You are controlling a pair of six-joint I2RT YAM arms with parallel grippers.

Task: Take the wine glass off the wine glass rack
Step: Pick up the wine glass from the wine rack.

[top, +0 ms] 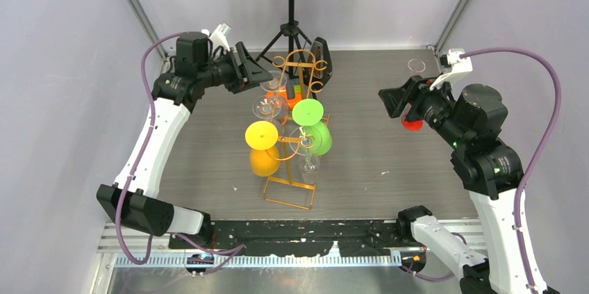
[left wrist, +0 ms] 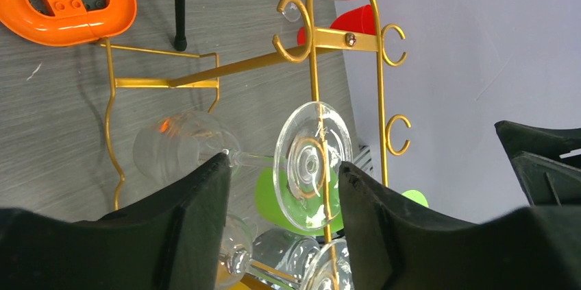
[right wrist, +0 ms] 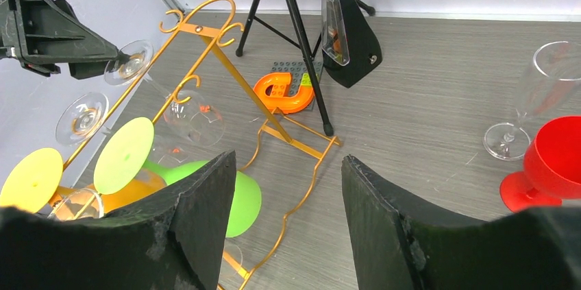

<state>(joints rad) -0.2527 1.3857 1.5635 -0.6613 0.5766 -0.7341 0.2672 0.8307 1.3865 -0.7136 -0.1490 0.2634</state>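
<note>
Standing mid-counter [top: 389, 169], the wine glass rack [top: 290, 140] is seen from above, hung with yellow and green glasses [top: 262, 134]. The left pincer [top: 262, 77] is held at its far end and the right pincer [top: 389, 99] well apart. In the left wrist view, open jaws are set either side of the clear wine glass [left wrist: 312, 166], its foot against the rail; contact cannot be told. In the right wrist view, the 2 right fingers are spread, with nothing held.
</note>
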